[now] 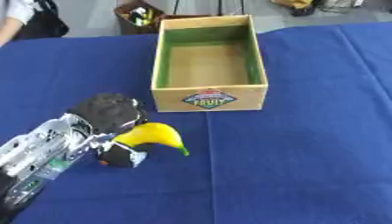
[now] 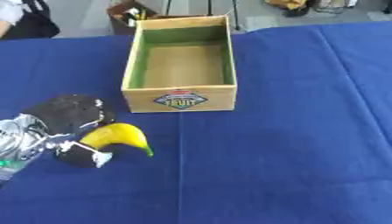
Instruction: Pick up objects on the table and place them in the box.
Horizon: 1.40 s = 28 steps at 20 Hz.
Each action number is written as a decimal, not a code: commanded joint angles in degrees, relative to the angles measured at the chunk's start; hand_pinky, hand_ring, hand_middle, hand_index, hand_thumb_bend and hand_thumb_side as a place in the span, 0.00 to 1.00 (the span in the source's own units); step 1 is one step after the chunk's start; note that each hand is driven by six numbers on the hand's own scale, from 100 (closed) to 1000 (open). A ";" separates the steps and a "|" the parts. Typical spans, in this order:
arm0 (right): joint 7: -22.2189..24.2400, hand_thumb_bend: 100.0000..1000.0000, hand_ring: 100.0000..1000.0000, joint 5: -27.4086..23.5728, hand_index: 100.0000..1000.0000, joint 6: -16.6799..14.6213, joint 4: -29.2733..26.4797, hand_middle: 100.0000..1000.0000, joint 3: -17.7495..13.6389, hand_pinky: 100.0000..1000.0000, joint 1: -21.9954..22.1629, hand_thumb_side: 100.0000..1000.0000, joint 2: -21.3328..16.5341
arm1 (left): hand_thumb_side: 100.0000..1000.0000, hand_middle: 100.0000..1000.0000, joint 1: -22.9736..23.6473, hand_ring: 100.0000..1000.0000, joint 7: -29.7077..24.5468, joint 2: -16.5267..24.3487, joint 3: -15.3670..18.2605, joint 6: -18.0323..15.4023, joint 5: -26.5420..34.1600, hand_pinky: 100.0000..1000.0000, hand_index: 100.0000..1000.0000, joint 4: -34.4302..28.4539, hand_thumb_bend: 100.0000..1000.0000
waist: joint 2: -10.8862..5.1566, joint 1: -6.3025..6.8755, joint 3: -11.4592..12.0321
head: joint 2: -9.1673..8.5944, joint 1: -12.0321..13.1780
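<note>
A blue cloth [image 1: 306, 144] covers the table, and the wooden box [image 1: 209, 98] stands on it toward the far edge, open-topped, green on its inner walls, with a "FRUIT" label [image 1: 209, 99] on its near face. Nothing shows inside the box. Near and to the left of the box, the left hand [image 1: 107, 114] comes in from the lower left, its silver forearm far more visible in the left eye view than in the right eye view, where the frame edge cuts it short. The fingers are curled round the yellow banana [image 1: 153, 134], which lies just in front of the box's near left corner, its green tip pointing right, away from the palm. The right hand appears in neither view.
</note>
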 commanded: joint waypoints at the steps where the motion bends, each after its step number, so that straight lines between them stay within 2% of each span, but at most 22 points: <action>1: -0.07 0.00 0.69 -0.21 0.77 0.13 -0.95 0.58 -0.42 0.73 -0.18 0.91 -1.24 | 0.43 0.46 -0.78 0.45 -0.93 2.55 1.94 0.03 0.29 0.31 0.62 -2.67 0.00 | -1.50 -0.04 0.12 | 0.00 -0.17; 8: -0.14 0.00 0.69 -0.23 0.77 0.06 -0.95 0.58 -0.45 0.74 0.06 0.92 -1.55 | 0.42 0.44 -2.36 0.44 -2.08 4.49 4.45 0.55 1.09 0.31 0.60 -6.43 0.00 | -1.85 0.22 0.15 | 0.44 -0.29; 20: -0.22 0.00 0.69 -0.33 0.77 0.05 -0.95 0.58 -0.20 0.74 0.28 0.91 -2.33 | 0.42 0.43 -9.97 0.44 -2.23 4.92 6.03 -0.49 1.86 0.30 0.59 -6.79 0.00 | -2.38 1.10 -0.53 | 0.97 -0.08; 23: -0.07 0.00 0.69 -0.39 0.77 0.05 -0.95 0.58 -0.07 0.74 0.30 0.91 -2.53 | 0.42 0.43 -12.90 0.44 -3.62 4.12 5.85 -0.85 1.87 0.31 0.59 -5.61 0.00 | -2.52 1.41 -0.92 | 1.04 0.19; 28: 0.22 0.00 0.69 -0.43 0.77 -0.01 -0.95 0.57 0.14 0.74 0.25 0.91 -2.93 | 0.42 0.43 -18.19 0.44 -4.12 2.01 4.70 -3.38 1.69 0.31 0.59 -0.14 0.00 | -2.57 2.16 -1.81 | 0.93 0.58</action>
